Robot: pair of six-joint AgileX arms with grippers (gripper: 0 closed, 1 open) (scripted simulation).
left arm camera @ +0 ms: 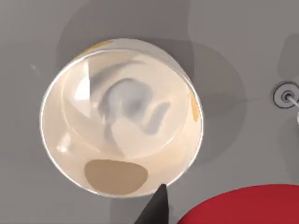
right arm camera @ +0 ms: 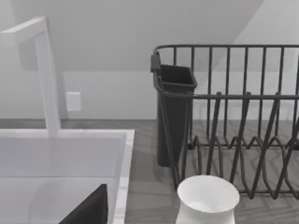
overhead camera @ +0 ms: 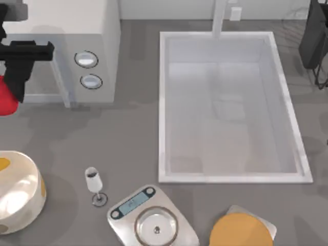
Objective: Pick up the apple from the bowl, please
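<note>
I have the apple [overhead camera: 6, 98] out of the bowl [overhead camera: 18, 192] already: from above it hangs at the far left edge of the surface, at about nine o'clock, tucked under the dark body of my left end effector [overhead camera: 10, 95], while the bowl sits well apart from it down at about eight o'clock. The left wrist camera looks straight down into the bowl [left arm camera: 70, 154], and its cream inside holds only reflections and a tan patch, no fruit; the apple [left arm camera: 243, 205] shows as a red curve at the close edge of that view, beside one dark fingertip [left arm camera: 156, 207]. I judge the left end effector to be clamped on the apple, though I only see one finger and the fruit is cut off at the frame edge, so the exact seating of the grip is uncertain. The relation that matters now is vertical and sideways: the bowl lies below the end effector and toward six o'clock from it in the top view, so any further move is clear of the rim. The apple is round, so no long axis constrains the hold. My right arm is out of the top view, its wrist camera facing the dish rack [right arm camera: 233, 121] and a white cup [right arm camera: 208, 198]; I cannot tell how its fingers stand.
</note>
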